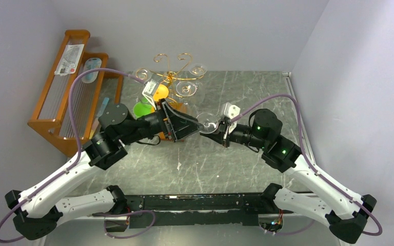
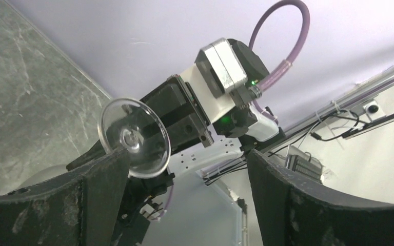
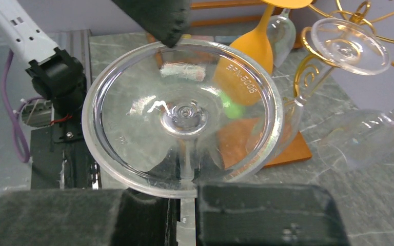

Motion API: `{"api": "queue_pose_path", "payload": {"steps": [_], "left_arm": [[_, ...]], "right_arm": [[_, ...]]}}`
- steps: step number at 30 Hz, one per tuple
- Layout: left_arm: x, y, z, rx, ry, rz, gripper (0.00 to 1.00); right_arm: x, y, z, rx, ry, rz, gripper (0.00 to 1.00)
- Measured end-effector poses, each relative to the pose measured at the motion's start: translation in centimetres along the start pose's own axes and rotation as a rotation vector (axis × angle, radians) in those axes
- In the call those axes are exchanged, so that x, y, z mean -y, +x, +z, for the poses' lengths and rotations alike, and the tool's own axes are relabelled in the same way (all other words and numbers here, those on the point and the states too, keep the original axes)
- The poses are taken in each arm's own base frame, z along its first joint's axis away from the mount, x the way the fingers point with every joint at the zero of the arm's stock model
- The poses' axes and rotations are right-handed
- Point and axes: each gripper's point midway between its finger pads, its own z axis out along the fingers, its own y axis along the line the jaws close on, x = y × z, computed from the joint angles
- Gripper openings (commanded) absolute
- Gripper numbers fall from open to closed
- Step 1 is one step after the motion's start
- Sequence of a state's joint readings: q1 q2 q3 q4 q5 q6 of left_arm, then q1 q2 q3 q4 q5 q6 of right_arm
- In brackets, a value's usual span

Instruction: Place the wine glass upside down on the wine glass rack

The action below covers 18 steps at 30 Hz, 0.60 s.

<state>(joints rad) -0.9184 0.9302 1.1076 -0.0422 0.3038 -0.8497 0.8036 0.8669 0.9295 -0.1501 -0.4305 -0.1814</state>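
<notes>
My right gripper [image 3: 184, 201] is shut on the stem of a clear wine glass [image 3: 184, 115], held upside down above the table with its round foot [image 1: 205, 121] facing up. My left gripper [image 1: 189, 124] stands open right at that foot. In the left wrist view the foot [image 2: 133, 137] sits beside the left finger [image 2: 97, 195], and nothing is between the fingers. The wine glass rack [image 1: 172, 77], gold wire with curled arms, stands behind; its orange-brown base [image 3: 292, 148] shows past the glass. The bowl of the held glass shows faintly.
Clear glasses [image 3: 361, 136] hang upside down on the rack, with an orange glass [image 1: 160, 93] and a green one [image 1: 142, 108] beside it. A stepped wooden shelf [image 1: 66, 92] holding packets stands at the back left. Walls close in at the back and on both sides.
</notes>
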Motion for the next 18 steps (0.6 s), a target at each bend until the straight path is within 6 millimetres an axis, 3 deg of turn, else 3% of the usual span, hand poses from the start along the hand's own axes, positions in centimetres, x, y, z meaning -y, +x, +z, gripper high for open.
{"api": "queue_pose_path", "payload": {"steps": [10,18], "left_arm": [[-0.9,0.4,1.5,-0.023,-0.037,-0.106,0.86],[-2.3,-1.0,-0.5,0.077,-0.149,-0.105,0.77]], "right_arm": [[-1.2,1.1,-0.1,-0.031,-0.058,0.015,0.00],[-1.0,0.4,-0.3,0.004,-0.044,0.001,0.00]]}}
